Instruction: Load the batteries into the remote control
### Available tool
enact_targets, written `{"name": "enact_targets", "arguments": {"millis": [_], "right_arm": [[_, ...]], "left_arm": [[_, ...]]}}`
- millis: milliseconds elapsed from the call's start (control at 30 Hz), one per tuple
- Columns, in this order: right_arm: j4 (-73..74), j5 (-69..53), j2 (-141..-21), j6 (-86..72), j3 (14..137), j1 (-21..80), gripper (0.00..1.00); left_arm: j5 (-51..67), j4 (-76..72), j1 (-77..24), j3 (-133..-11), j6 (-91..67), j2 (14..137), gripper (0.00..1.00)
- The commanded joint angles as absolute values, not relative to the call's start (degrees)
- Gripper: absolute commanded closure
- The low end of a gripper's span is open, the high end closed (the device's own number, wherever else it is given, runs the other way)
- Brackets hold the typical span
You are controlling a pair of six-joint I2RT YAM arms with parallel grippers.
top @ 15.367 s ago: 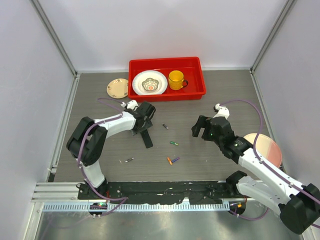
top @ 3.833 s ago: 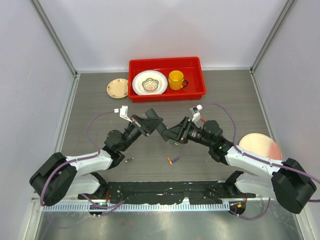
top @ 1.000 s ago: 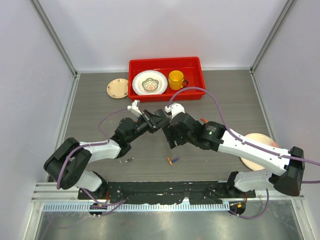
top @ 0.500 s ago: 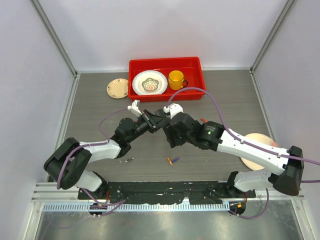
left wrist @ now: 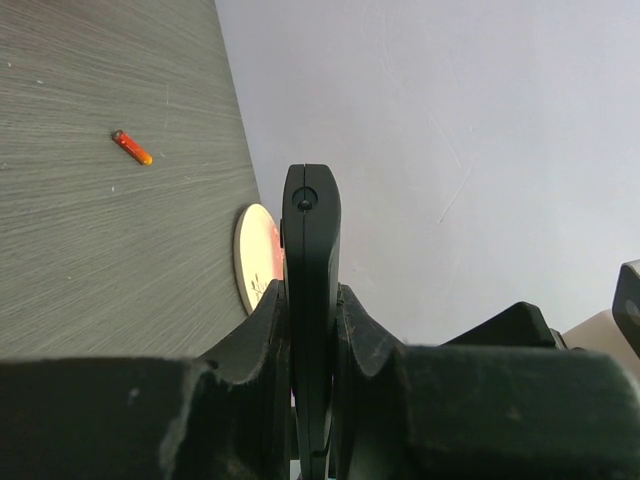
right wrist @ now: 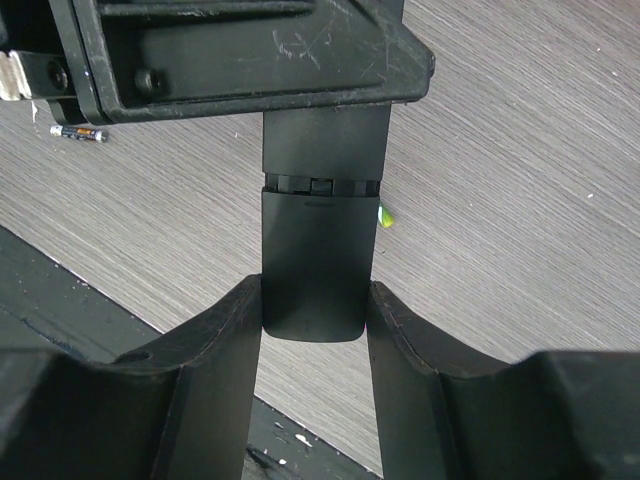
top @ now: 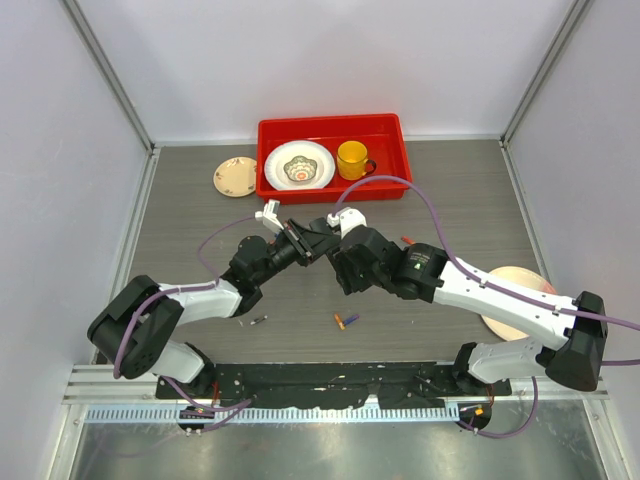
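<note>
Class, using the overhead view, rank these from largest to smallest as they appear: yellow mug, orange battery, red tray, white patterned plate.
1. red tray
2. white patterned plate
3. yellow mug
4. orange battery
The gaps are clear; no two look alike.

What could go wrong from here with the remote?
1. The left gripper pinches the remote across its flat faces, in mid-air. A pull from the right gripper, whose fingers flank its free end, may twist it loose.
2. If it drops, it could scatter the batteries on the table below.
</note>
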State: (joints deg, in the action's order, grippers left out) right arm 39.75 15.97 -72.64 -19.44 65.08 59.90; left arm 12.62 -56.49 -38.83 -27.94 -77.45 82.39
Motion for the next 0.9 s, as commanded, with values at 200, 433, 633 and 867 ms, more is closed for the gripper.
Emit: {"name": "enact_targets", "arguments": {"millis": [200,433,633,867], "right_arm": [[40.2,16.4,-67.2,-20.6,65.3,60.2,0.62],[40.1,20.5,-64.5,-21.4,63.5,59.9,0.63],[36.7,20.9,-63.0,-25.8,54.8,45.1,0.66],[28.0,19.1,-68.4,-28.1,46.0,36.5,0.67]], "left_arm": [[10.8,-59.3,-37.6,-27.2,-75.2,81.0,1.0],[10.9,-59.3,-36.2,-26.8,-74.9,80.9,1.0],[14.0,-58.2,-33.4,-23.7,-76.2,75.2,1.0],[24.6,-51.6,-32.6,-22.2,-78.1,67.9,1.0]]}}
